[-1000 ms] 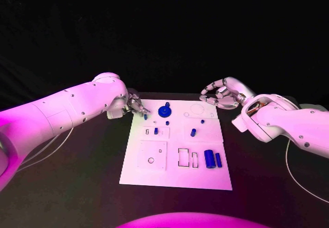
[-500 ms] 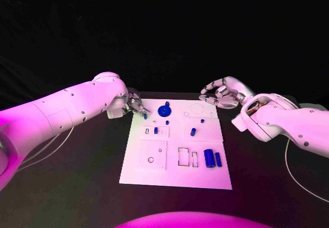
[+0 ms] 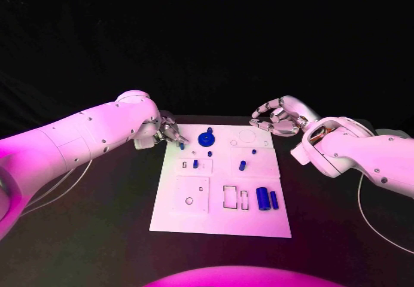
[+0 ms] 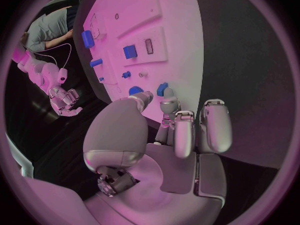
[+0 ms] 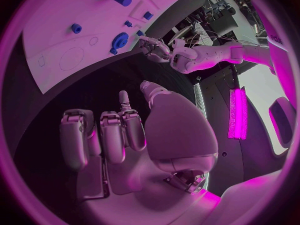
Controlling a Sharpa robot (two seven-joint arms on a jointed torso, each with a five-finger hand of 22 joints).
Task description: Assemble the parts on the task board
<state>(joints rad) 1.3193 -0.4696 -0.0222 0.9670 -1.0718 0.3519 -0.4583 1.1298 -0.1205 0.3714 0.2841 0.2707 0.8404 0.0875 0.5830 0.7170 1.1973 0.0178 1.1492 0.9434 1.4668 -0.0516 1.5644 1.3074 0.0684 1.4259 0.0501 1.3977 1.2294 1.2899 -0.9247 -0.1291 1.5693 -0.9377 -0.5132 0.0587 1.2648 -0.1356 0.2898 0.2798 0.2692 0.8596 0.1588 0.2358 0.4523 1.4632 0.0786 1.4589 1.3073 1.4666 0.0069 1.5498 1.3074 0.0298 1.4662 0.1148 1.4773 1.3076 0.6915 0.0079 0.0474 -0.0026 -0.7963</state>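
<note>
Now left hand (image 3: 170, 134) by part (image 3: 182, 145), board edge

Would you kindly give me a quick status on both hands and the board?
Left hand by a small blue part at the task board far-left corner. Right hand empty, fingers curled, off the far-right corner. Nothing blocking.

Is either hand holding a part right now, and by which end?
The left hand has a small blue part at its fingertips but does not hold it yet. The right hand holds nothing.
</note>
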